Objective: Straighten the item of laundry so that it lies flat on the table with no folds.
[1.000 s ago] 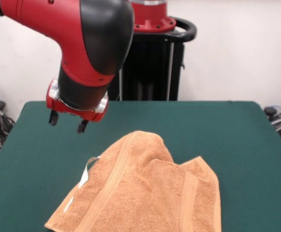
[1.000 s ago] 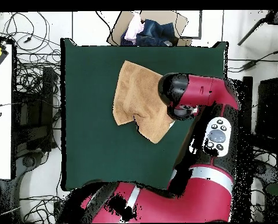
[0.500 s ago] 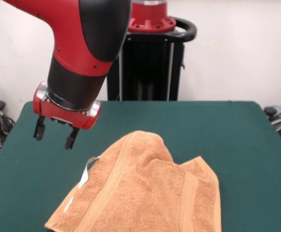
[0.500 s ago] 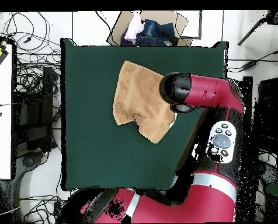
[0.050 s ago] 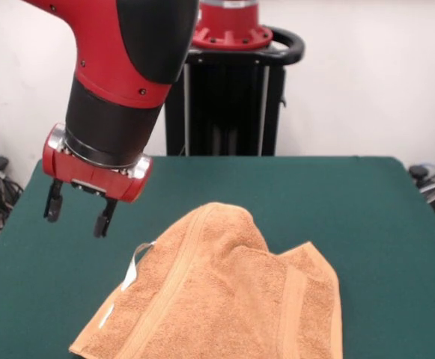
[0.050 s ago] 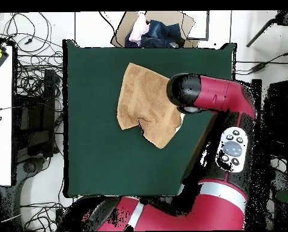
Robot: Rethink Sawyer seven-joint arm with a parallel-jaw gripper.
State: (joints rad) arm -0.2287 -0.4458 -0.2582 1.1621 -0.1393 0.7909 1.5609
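Towel (image 5: 224, 299) lies rumpled and folded on my table (image 5: 352, 202); my gripper (image 5: 75, 211) hangs beside it, fingers spread, empty.

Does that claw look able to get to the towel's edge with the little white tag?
Probably yes. The open gripper hangs above bare table, just beside the towel, with nothing between it and the tag.

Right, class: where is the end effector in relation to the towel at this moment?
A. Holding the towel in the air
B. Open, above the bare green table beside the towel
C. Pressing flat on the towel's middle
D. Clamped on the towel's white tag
B: the end effector hangs open over the table, clear of the rumpled towel.
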